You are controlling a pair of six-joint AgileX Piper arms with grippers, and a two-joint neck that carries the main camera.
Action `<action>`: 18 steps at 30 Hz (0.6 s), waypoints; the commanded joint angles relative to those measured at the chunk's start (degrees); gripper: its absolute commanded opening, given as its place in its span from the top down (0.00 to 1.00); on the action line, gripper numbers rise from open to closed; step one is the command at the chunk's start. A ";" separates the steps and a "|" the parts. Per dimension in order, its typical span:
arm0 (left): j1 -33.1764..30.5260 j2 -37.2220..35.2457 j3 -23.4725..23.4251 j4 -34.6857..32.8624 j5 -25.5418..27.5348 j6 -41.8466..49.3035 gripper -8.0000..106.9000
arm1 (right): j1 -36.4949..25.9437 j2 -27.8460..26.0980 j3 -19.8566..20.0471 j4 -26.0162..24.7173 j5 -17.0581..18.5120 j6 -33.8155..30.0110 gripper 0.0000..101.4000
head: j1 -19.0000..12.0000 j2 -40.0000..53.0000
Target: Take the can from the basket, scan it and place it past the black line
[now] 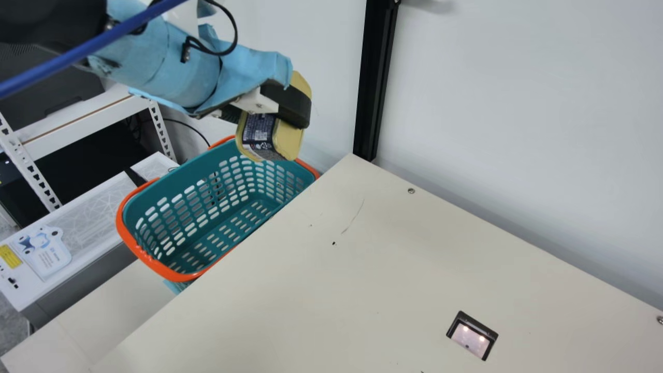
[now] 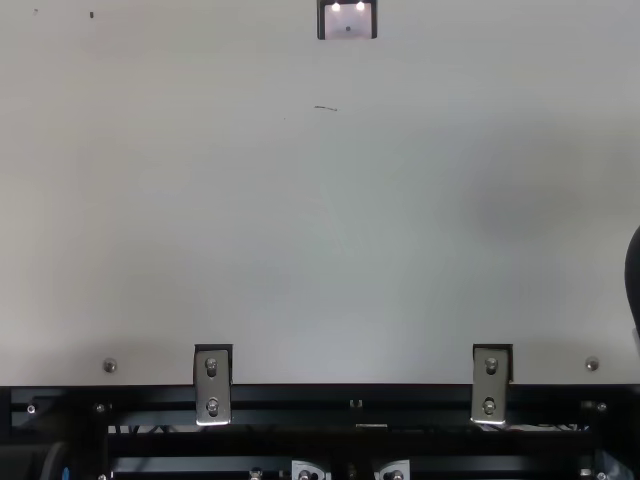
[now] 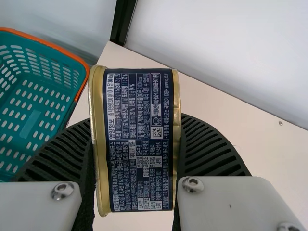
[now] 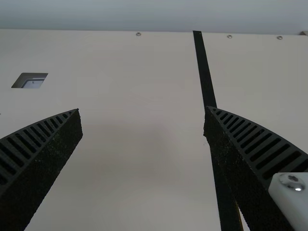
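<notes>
Since the left gripper (image 3: 136,139) is closed on the can (image 1: 259,134) clear of the basket (image 1: 140,252), taking looks done; scanning and placing past the black line (image 4: 205,77) remain, the right gripper (image 4: 142,109) wide open, empty

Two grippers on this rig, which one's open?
The right gripper: its ribbed fingers stand wide apart with nothing between them, near the black line. The left gripper is closed on the can.
</notes>
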 commanded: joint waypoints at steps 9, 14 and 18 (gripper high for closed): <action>-0.57 0.27 -1.16 -2.40 2.79 -2.79 0.84 | 0.00 0.00 0.00 0.00 0.00 0.00 0.00 | -2.13 1.18; -0.53 0.86 -2.21 -5.04 4.47 -5.15 0.84 | 0.00 0.00 0.00 0.00 0.00 0.00 0.00 | -2.13 1.18; 0.03 1.41 -2.96 -7.65 5.60 -6.87 0.84 | 0.00 0.00 0.00 0.00 0.00 0.00 0.00 | -2.13 1.18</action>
